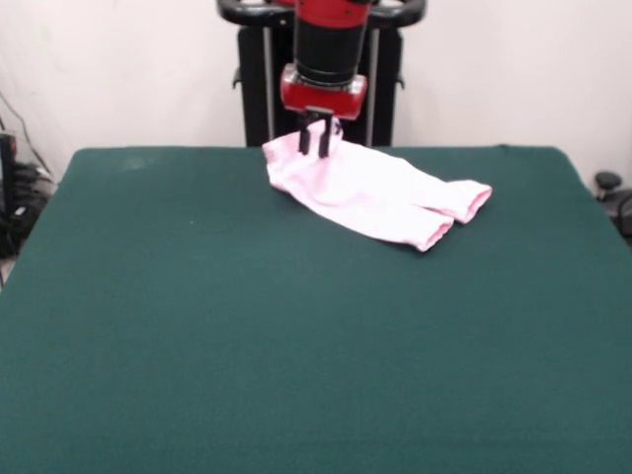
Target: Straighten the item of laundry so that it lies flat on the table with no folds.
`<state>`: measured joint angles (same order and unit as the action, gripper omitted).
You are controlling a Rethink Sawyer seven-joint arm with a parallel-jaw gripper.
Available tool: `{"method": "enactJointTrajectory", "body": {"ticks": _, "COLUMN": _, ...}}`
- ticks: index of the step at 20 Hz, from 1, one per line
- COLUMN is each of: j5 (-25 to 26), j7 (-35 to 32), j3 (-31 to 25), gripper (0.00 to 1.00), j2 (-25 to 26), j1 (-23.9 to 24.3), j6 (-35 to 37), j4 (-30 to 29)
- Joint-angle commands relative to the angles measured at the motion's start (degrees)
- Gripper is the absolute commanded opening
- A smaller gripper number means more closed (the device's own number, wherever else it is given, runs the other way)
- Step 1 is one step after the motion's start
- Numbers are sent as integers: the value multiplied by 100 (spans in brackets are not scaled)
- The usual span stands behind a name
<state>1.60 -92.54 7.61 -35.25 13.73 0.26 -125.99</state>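
The item of laundry [370,193], small pale pink trousers, lies at the far middle of the dark green table [247,326]. Its two legs point right and toward the camera, and their cuffs [474,200] lie side by side. The waist end is at the far left, bunched and raised a little. My gripper [314,148] comes straight down from the red and black arm onto that waist end. Its two black fingers [304,143] stand close together with pink cloth between them. The bow at the waistband is hidden.
The black pedestal [252,89] stands just behind the table's far edge, right behind the garment. Cables and dark gear [15,188] lie off the table's left side. A dark object [607,183] sits off the right side.
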Motion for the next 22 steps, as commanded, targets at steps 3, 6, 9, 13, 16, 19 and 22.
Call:
{"method": "enactJointTrajectory", "body": {"ticks": 3, "j5": -562, "j7": -1818, "j3": -329, "gripper": 100, "j2": 393, "j1": -114, "j6": -637, "j4": -167}}
{"method": "enactJointTrajectory", "body": {"ticks": 6, "j5": -609, "j7": -1768, "j3": -358, "gripper": 100, "j2": 435, "j1": -96, "j6": -662, "j4": -169}}
{"method": "enactJointTrajectory", "body": {"ticks": 9, "j5": -614, "j7": -1715, "j3": -408, "gripper": 100, "j2": 460, "j1": -38, "j6": -695, "j4": -170}}
{"method": "enactJointTrajectory", "body": {"ticks": 13, "j5": -655, "j7": -1696, "j3": -415, "gripper": 100, "j2": 467, "j1": -47, "j6": -688, "j4": -179}}
{"method": "enactJointTrajectory", "body": {"ticks": 16, "j5": -706, "j7": -1685, "j3": -463, "gripper": 100, "j2": 469, "j1": -36, "j6": -607, "j4": -199}}
{"method": "enactJointTrajectory", "body": {"ticks": 19, "j5": -781, "j7": -1696, "j3": -612, "gripper": 100, "j2": 586, "j1": 7, "j6": -462, "j4": -263}}
{"method": "enactJointTrajectory", "body": {"ticks": 22, "j5": -866, "j7": -1876, "j3": -683, "gripper": 100, "j2": 773, "j1": -9, "j6": -689, "j4": -349}}
